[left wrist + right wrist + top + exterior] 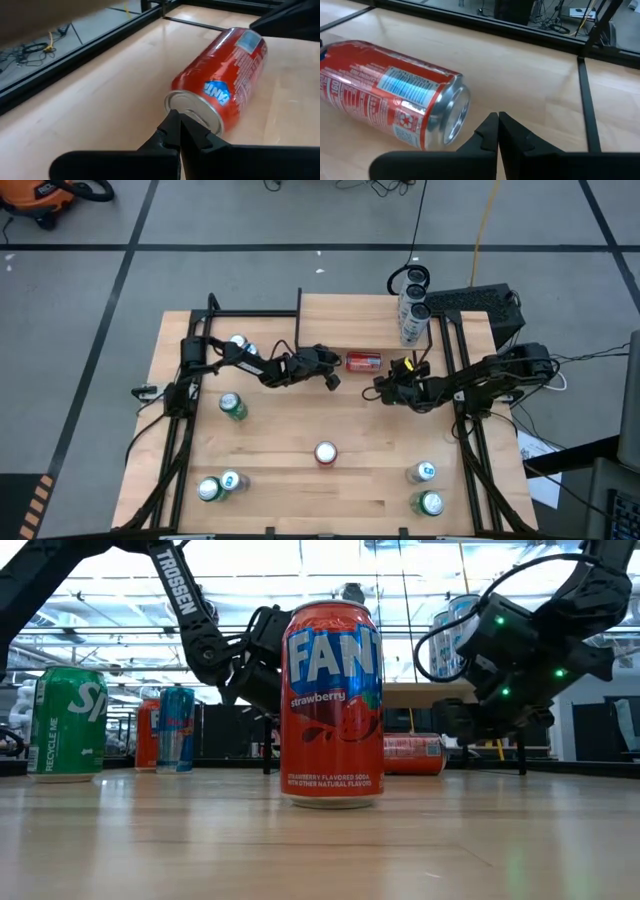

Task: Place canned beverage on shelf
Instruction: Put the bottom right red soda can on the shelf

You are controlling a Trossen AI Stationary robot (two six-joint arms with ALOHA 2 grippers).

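Note:
A red canned beverage (363,362) lies on its side on the table, just in front of the shelf (350,320), a raised light-wood board on black legs. My left gripper (333,380) is shut, its tips at the can's left end (192,107). My right gripper (380,390) is also shut; it stands a little to the near right of the can's other end (456,112), apart from it. In the low view the lying can (412,754) shows behind an upright red can. My left gripper's shut fingertips (172,125) stand right in front of the lying can's end rim (175,100), slanting down from the table's left. Whether they touch it, I cannot tell.
An upright red can (325,452) stands mid-table. Green cans (233,407) (209,489) (430,503) and pale ones (232,480) (422,472) stand nearer the front edge. More cans stand on the shelf's right end (413,310) and at the far left (240,343).

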